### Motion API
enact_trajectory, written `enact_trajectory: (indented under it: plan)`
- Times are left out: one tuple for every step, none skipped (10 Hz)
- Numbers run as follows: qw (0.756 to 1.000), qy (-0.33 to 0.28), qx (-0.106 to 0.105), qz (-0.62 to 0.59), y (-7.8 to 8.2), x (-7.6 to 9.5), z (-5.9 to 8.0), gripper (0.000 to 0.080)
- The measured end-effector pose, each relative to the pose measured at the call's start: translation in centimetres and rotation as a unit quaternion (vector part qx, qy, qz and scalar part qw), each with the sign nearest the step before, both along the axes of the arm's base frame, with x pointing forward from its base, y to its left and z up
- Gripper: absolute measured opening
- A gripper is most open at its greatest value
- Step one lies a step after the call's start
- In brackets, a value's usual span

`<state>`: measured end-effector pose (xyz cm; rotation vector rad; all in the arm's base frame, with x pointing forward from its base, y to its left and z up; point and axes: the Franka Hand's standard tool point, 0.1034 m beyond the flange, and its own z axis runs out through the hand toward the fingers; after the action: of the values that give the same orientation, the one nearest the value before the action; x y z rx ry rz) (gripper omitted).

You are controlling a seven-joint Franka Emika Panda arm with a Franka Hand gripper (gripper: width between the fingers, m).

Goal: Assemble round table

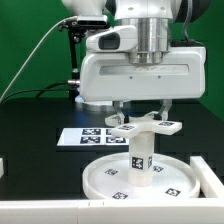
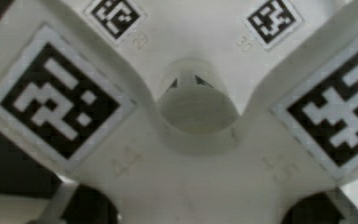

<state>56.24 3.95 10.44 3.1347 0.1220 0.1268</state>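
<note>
The round disc [image 1: 105, 180] lies flat and white on the black table, rim up. The short cylinder leg [image 1: 141, 158] stands upright at its middle. On top of the leg sits the cross-shaped foot [image 1: 128, 130], its tagged arms spread out. My gripper [image 1: 141, 120] comes straight down over it, one finger on each side of the foot's hub. In the wrist view the foot [image 2: 197, 150] fills the picture, with the leg showing below it and several tags. The dark fingers [image 2: 78, 205] press against its body from both sides. The gripper is shut on the foot.
The marker board [image 1: 85, 136] lies behind the disc toward the exterior view's left. A white rail [image 1: 60, 212] runs along the near table edge. A white block [image 1: 212, 178] stands at the exterior view's right. A green curtain hangs behind.
</note>
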Motion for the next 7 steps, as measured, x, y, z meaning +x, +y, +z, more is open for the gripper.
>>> enact_trajectory:
  plan:
    - [0.997, 0.000, 0.006, -0.071, 0.00, -0.02, -0.02, 0.0442]
    - [0.990, 0.000, 0.014, -0.141, -0.02, -0.03, -0.05, 0.0442]
    - [0.975, 0.002, 0.024, -0.222, -0.09, -0.07, -0.07, 0.0442]
    - [0.951, 0.006, 0.034, -0.308, -0.09, -0.09, -0.11, 0.0442]
    - [0.925, 0.008, 0.041, -0.378, -0.13, -0.10, -0.12, 0.0442]
    - [0.904, 0.011, 0.051, -0.425, -0.18, -0.14, -0.13, 0.0442]
    - [0.886, 0.014, 0.059, -0.459, -0.17, -0.19, -0.15, 0.0442]
